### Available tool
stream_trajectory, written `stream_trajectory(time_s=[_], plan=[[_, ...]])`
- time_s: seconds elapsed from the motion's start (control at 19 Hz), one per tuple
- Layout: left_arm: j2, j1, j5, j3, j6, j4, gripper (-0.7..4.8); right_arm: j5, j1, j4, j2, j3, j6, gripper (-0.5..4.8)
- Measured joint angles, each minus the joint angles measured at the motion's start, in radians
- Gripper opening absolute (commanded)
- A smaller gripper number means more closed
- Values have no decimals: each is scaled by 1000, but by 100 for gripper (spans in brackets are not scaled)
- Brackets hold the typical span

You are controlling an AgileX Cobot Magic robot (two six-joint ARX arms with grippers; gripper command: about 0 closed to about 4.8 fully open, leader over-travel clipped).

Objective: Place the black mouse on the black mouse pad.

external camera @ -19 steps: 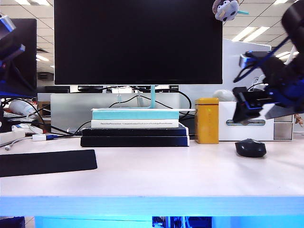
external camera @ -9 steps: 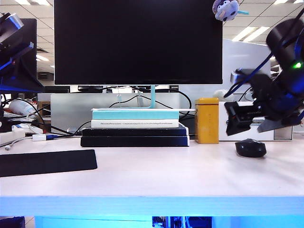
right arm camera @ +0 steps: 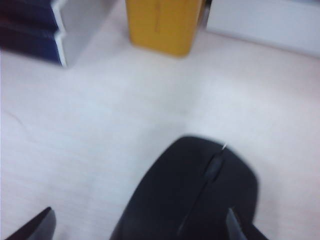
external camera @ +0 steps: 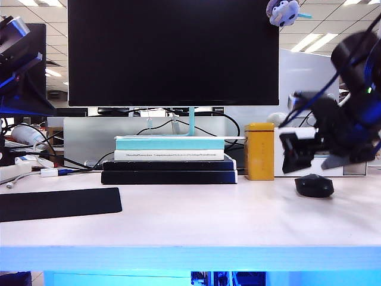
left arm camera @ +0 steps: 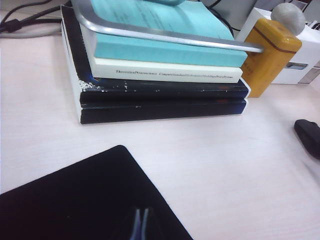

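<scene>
Mouse (right arm camera: 192,195), matte black, low dome, scroll wheel

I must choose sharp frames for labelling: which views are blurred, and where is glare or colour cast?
Exterior view: right pincer motion-blurred above the black mouse; blue glow along the table edge. Right wrist view: soft throughout. Left wrist view: sharp, left pincer low over the black mouse pad.

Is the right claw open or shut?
Open. The right claw has its fingertips spread wide on both sides of the black mouse, not squeezing it.
</scene>
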Motion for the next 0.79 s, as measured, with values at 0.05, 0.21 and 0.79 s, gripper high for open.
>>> stream_trajectory(time_s=[0.05, 0.21, 0.79], plan=[[0, 0, 0, 0, 0, 0, 29, 0, 0, 6, 19, 0, 2, 479], [0, 0, 0, 0, 0, 0, 29, 3, 0, 18, 60, 26, 14, 479], [0, 0, 0, 1, 0, 0, 29, 2, -1, -48, 132, 124, 18, 479]])
